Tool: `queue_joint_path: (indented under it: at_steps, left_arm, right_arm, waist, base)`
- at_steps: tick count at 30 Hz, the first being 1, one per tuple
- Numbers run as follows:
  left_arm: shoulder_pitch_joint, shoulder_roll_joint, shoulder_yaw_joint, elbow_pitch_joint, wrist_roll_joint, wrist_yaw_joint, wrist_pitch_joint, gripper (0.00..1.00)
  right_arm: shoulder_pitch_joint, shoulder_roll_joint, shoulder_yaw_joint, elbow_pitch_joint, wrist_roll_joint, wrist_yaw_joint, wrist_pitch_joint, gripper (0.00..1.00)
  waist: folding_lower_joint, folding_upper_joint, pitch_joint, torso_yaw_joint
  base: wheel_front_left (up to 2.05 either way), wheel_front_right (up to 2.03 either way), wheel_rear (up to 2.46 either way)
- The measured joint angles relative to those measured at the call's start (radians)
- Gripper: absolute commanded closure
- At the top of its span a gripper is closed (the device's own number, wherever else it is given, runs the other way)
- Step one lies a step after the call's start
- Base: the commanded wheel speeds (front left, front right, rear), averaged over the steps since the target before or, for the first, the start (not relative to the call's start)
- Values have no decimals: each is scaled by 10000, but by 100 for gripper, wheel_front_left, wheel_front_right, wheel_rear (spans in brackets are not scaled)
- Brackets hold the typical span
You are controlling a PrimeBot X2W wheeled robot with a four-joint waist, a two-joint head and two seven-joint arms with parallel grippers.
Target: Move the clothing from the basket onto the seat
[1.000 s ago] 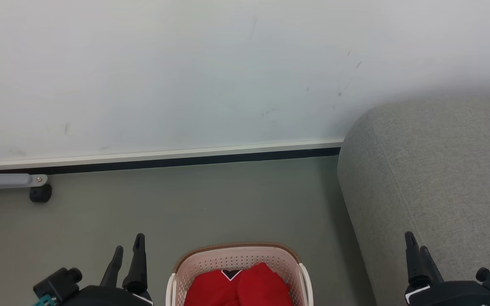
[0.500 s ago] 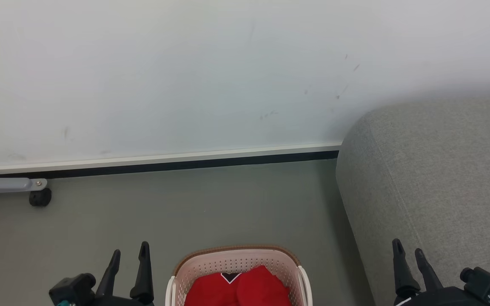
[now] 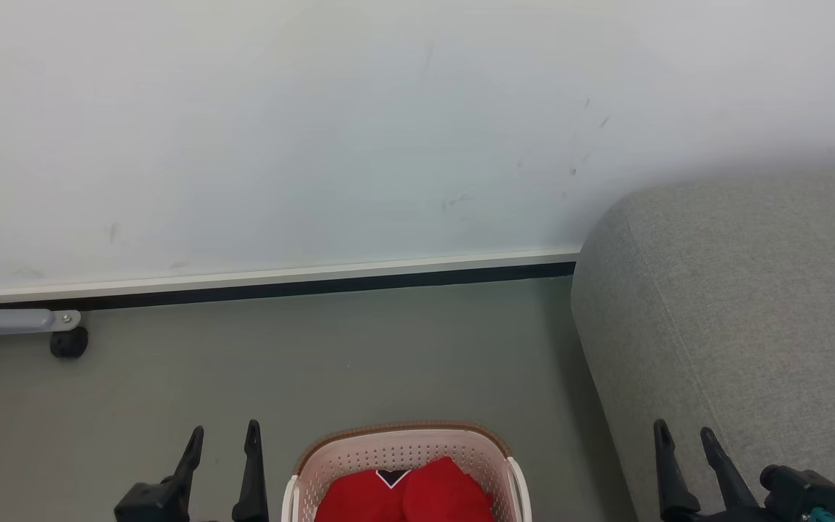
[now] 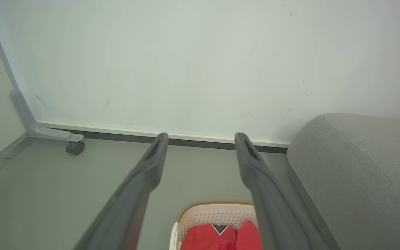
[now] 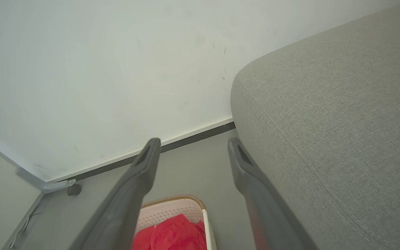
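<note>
My left gripper (image 3: 225,428) has its fingers spread wide and empty above the grey floor (image 3: 316,355). The laundry basket (image 3: 359,453) sits just to its right, between my two hands. The red clothing (image 3: 403,499) is heaped inside, with a dark V-neck collar showing on top. My right gripper (image 3: 682,429) is also wide and holds nothing. It is in front of the grey sofa (image 3: 736,304), which rises right of the basket.

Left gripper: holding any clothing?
No: the left gripper stands open with nothing between its jaws, and the clothing lies in the basket.
</note>
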Motion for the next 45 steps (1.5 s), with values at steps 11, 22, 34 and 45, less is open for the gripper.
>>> queue_joint_path:
  at_steps: [11,22,34,45]
  left_arm:
    - [193,-13,-17,-77,1467,291,-403,0]
    - [377,-23,-8,-153,3009,558,-846,0]
    - [390,-38,4,-4,3131,568,-846,0]
    - [380,-61,-125,104,3116,568,-846,0]
  right_arm:
    - [95,-165,395,-167,-1392,-203,-384,0]
    - [231,-337,777,-324,-2838,-451,-805,0]
    - [249,-351,765,-332,-3024,-454,-821,0]
    - [437,-353,522,-458,-3020,-454,-821,0]
  waist:
    - [0,0,-49,-27]
    - [0,0,-72,-58]
    - [0,0,-54,-76]
    - [0,0,60,29]
  base:
    - [0,0,0]
    - [0,0,0]
    - [0,0,0]
    - [0,0,0]
